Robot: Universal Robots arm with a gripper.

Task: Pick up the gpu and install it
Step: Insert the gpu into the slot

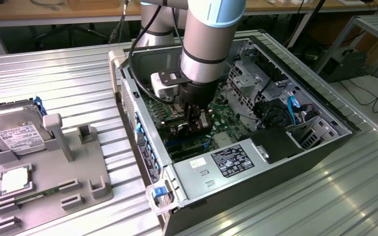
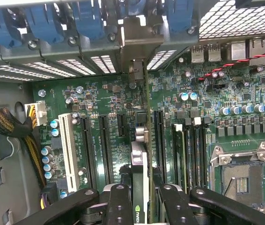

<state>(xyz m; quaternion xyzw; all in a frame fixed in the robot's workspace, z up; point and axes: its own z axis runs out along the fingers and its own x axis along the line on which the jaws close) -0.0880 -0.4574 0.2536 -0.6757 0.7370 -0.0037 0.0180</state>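
The tool is down inside the open computer case, which lies on its side on the ribbed metal surface. Its dark fingers are clenched on the gpu, one on each flat face, so the wrist view sees the card edge-on as a thin strip running straight away from the tool.

The card's long axis lies parallel to the long black expansion slots on the green motherboard. It points toward the case's rear wall, where the silvery bracket stands at a slot opening beneath the row of blue retaining clips. The card sits directly under the tool rather than off to either side, between the black slots on one hand and the memory slots and the CPU socket on the other.

The relation that matters most, judging by the task, is how the card's lower edge meets the slot beneath it. The card hides that edge (and the slot itself), so it cannot be told whether it is seated, touching or hanging just above.

In the exterior view the single arm stands nearly upright over the middle of the board. A grey parts holder with a hard drive lies well apart toward the exterior view's left.
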